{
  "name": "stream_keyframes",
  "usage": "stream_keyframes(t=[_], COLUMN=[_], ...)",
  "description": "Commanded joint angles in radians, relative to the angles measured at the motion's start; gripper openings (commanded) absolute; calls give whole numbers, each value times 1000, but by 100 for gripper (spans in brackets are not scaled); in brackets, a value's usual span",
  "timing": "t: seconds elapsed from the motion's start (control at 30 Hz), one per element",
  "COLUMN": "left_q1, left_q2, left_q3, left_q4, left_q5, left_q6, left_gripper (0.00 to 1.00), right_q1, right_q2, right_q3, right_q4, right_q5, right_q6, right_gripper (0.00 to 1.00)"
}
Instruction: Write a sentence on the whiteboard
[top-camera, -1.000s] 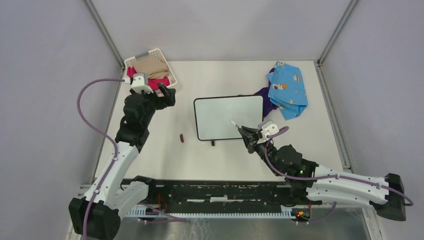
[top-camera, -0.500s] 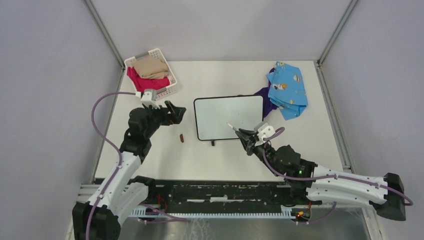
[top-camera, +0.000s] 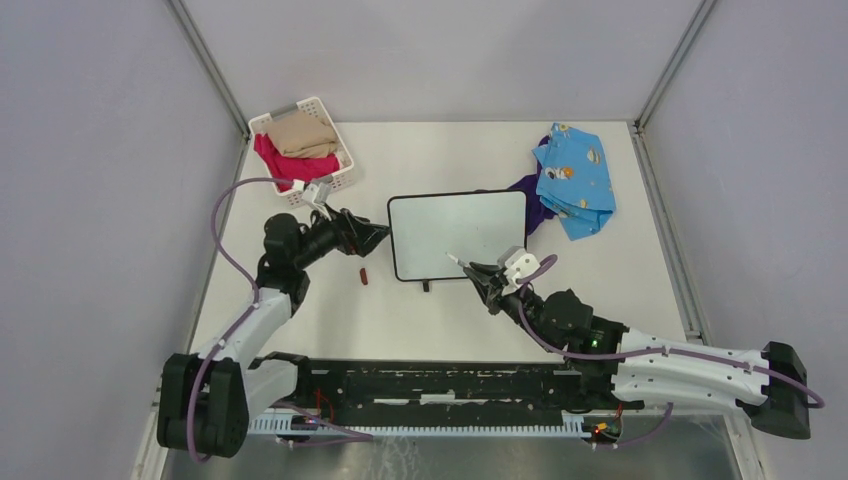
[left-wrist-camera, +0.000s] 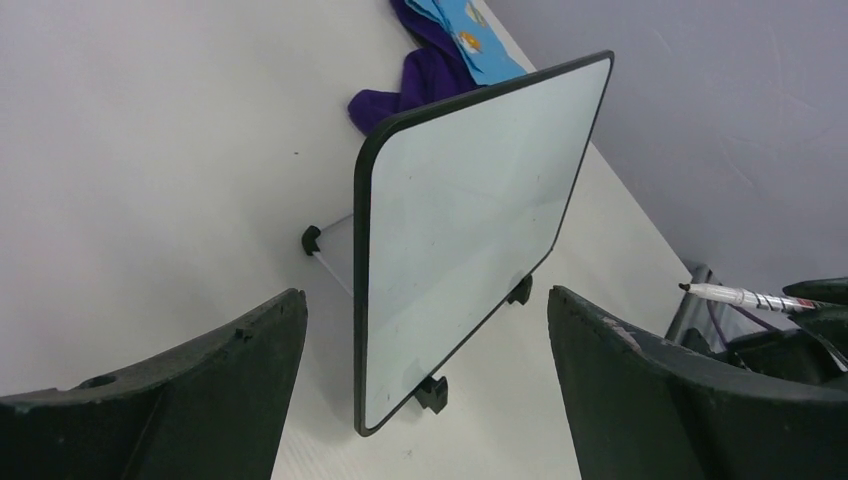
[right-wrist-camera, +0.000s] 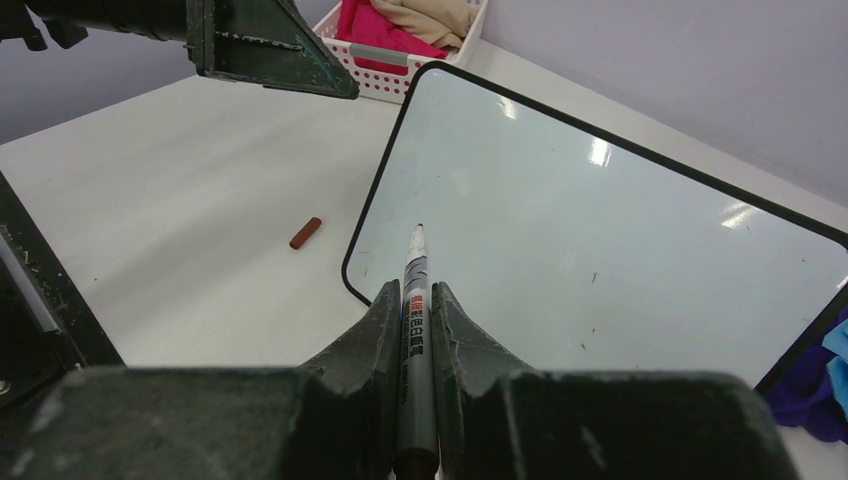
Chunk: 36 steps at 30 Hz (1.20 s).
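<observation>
The whiteboard (top-camera: 458, 234) stands tilted up in the middle of the table, blank, with a thin black frame and small black feet. It also shows in the left wrist view (left-wrist-camera: 465, 220) and the right wrist view (right-wrist-camera: 600, 230). My right gripper (top-camera: 482, 277) is shut on a grey marker (right-wrist-camera: 414, 300) whose uncapped tip (top-camera: 450, 256) points over the board's near left part. My left gripper (top-camera: 377, 236) is open and empty, just left of the board's left edge; the board's corner lies between its fingers (left-wrist-camera: 190, 400) in the wrist view.
A small red-brown marker cap (top-camera: 364, 275) lies on the table left of the board. A white basket (top-camera: 345, 158) with pink and beige cloth stands at the back left. Blue patterned and purple cloths (top-camera: 575, 180) lie at the back right.
My left arm has swung from the basket down and right to the board's left edge. My right gripper with the marker has shifted only slightly.
</observation>
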Motion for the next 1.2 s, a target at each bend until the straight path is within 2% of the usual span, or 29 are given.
stream_keyframes(t=[0.0,0.1,0.17,0.27,0.3,0.4,0.7,1.17], left_q1=[52,99,125,140,140,140,104,55], left_q2=[88,208,347,550,599,644,731,803], left_q3=[-5,-2,0,30,54,77,-48,-52], left_q4=[254,462,732,1208,1275,1285,1284,1231], left_q5=[168,259,330,389,404,433,390,359], left_q6=[-78,-212,-388,-698,-751,-726,-539,-403], left_gripper=[94,92,90,82,79,76,74,65], right_q1=[4,4,4,4,4,4,3,4], right_q2=[-8,-20,-29,-44,-51,-59,3,143], right_q3=[31,32,30,29,27,26,49,100], right_q4=[54,50,48,42,39,34,53,114], right_q5=[-33,-35,-37,-38,-37,-26,-32,-80], right_q6=[-4,-13,-15,-15,-16,-19,-27,-3], right_gripper=[0,0,0,0,0,0,0,0])
